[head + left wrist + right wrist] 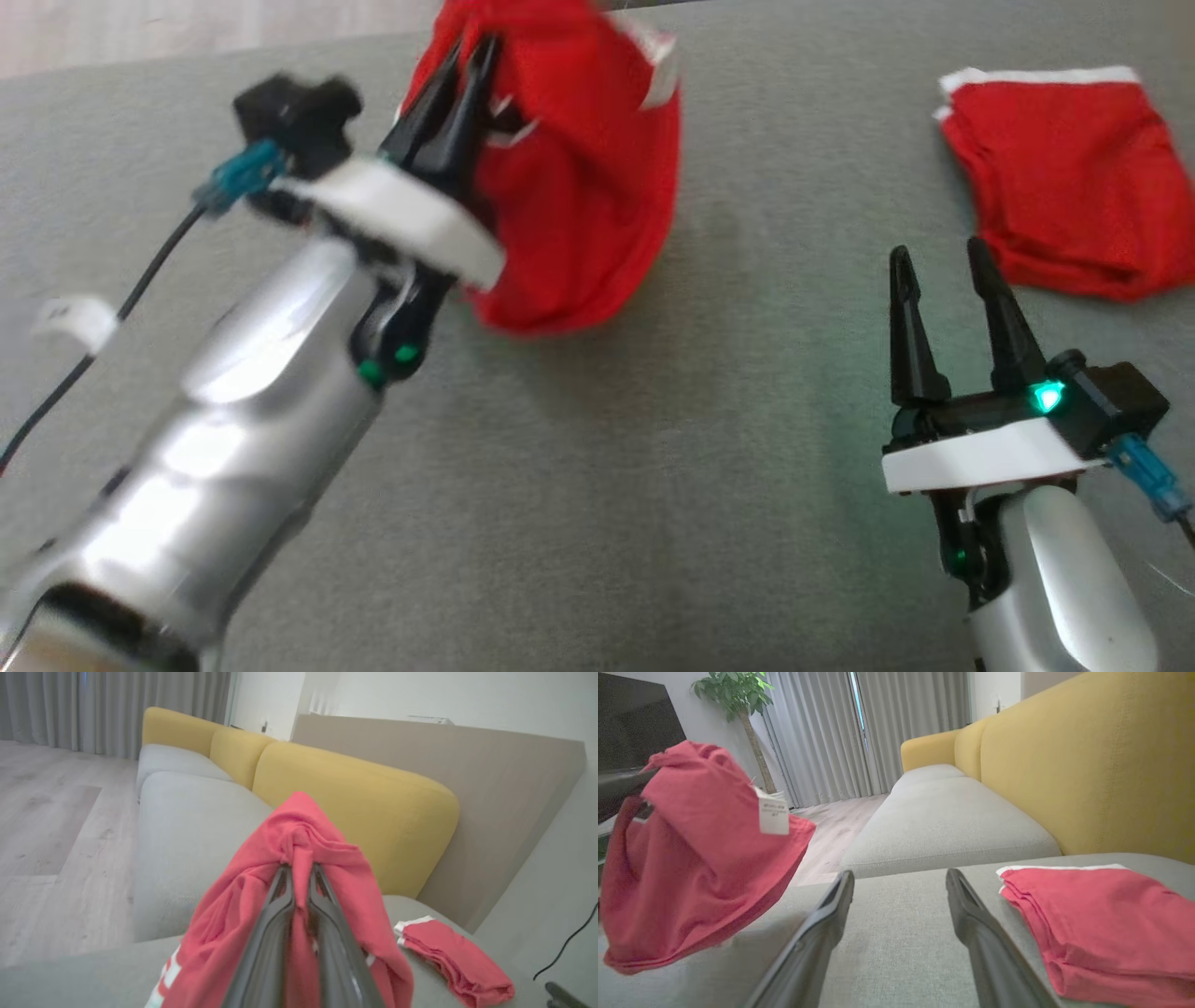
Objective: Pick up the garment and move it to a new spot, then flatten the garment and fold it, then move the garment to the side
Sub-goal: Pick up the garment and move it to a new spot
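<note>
Garment: a red garment (588, 187) with white trim hangs bunched from the left gripper (470, 56), lifted over the far left part of the grey cushion (597, 467).
Left gripper: clamped on a gathered knot of cloth (299, 821); in the left wrist view both dark fingers (322, 891) close on the fold between them.
Right gripper: the right gripper (938, 257) is spread wide with nothing in it and sits low over the near right of the cushion.
Long axis: the cloth droops straight down from the pinch, and a white tag (774, 814) shows on its flank; the lowest fold looks just clear of the cushion.
Bearing: bare grey cushion lies to the right of the hanging cloth and nearer the robot, between the two grippers.
Second garment: a folded red garment (1064, 177) rests at the far right, just beyond the right gripper and well apart from the held one.
Nearer arm: the left, already gripping; a set-down likely falls in the bare middle.
</note>
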### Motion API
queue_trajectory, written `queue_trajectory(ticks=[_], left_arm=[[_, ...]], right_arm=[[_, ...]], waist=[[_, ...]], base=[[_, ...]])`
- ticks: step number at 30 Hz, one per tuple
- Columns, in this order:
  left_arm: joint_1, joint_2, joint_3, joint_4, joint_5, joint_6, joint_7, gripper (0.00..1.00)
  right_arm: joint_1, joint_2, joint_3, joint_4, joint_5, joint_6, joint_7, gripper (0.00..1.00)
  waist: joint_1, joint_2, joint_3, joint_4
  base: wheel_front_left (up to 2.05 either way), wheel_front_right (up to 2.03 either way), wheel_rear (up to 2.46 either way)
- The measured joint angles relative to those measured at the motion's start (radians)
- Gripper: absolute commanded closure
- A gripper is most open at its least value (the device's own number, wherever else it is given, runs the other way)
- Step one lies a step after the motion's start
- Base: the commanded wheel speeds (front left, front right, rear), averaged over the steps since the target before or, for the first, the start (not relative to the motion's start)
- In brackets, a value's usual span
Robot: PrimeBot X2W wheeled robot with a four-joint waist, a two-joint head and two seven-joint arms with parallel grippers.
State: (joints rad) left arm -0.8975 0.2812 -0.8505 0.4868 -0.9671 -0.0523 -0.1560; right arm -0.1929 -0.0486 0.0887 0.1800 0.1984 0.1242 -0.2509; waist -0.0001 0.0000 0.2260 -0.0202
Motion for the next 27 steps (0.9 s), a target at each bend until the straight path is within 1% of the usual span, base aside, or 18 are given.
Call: queue_trajectory(ticks=[5, 9, 10, 11, 14, 17, 19, 22, 23, 27], left_arm=[[-0.097, -0.072, 0.013, 0.013, 0.007, 0.048, -0.026, 1.0], [-0.137, -0.086, 0.017, 0.072, 0.026, 0.08, -0.039, 1.0], [-0.137, -0.086, 0.017, 0.097, 0.026, 0.085, -0.039, 0.54], [-0.134, -0.086, 0.017, 0.121, 0.026, 0.088, -0.039, 0.0], [-0.106, -0.086, 0.005, 0.177, 0.027, 0.075, -0.03, 0.0], [-0.07, -0.074, -0.006, 0.23, 0.067, 0.076, -0.063, 0.0], [-0.043, -0.061, 0.0, 0.246, 0.07, 0.069, -0.08, 0.0], [0.006, -0.032, 0.015, 0.239, 0.105, 0.06, -0.094, 0.0], [0.029, -0.016, 0.035, 0.217, 0.127, 0.061, -0.094, 0.0], [0.167, 0.044, 0.186, 0.056, 0.224, 0.067, -0.096, 0.0]], right_arm=[[-0.001, 0.0, 0.008, -0.001, 0.025, 0.0, 0.0, 0.0], [-0.001, 0.0, 0.008, -0.001, 0.031, 0.0, 0.0, 0.0], [-0.001, 0.0, 0.009, -0.001, 0.031, 0.0, 0.0, 0.0], [-0.001, 0.0, 0.009, -0.001, 0.031, 0.0, 0.0, 0.0], [-0.002, 0.0, 0.004, -0.002, 0.032, 0.0, 0.0, 0.0], [-0.002, 0.0, 0.002, -0.002, 0.038, 0.0, 0.0, 0.0], [-0.002, 0.0, -0.001, -0.002, 0.038, 0.0, 0.0, 0.0], [-0.001, 0.0, -0.008, 0.0, 0.035, 0.0, 0.0, 0.0], [-0.001, 0.0, -0.01, 0.0, 0.029, 0.0, 0.0, 0.0], [0.003, 0.0, -0.027, 0.008, 0.022, 0.0, 0.0, 0.0]], waist=[[0.0001, 0.0, 0.008, -0.053], [0.0001, 0.0, 0.021, -0.076], [0.0002, 0.0, 0.024, -0.079], [0.0003, 0.0, 0.026, -0.08], [0.0002, 0.0, 0.028, -0.074], [0.0003, 0.0, 0.027, -0.059], [0.0002, 0.0, 0.022, -0.046], [0.0002, 0.0, 0.011, -0.023], [0.0002, 0.0, 0.006, -0.015], [0.0001, 0.0, -0.017, 0.021]], base=[[0.0, 0.0, 0.0], [0.0, 0.0, 0.0], [0.0, 0.0, 0.0], [0.0, 0.0, 0.0], [0.0, 0.0, 0.0], [0.0, 0.0, 0.0], [0.0, 0.0, 0.0], [0.0, 0.0, 0.0], [0.0, 0.0, 0.0], [0.0, 0.0, 0.0]])
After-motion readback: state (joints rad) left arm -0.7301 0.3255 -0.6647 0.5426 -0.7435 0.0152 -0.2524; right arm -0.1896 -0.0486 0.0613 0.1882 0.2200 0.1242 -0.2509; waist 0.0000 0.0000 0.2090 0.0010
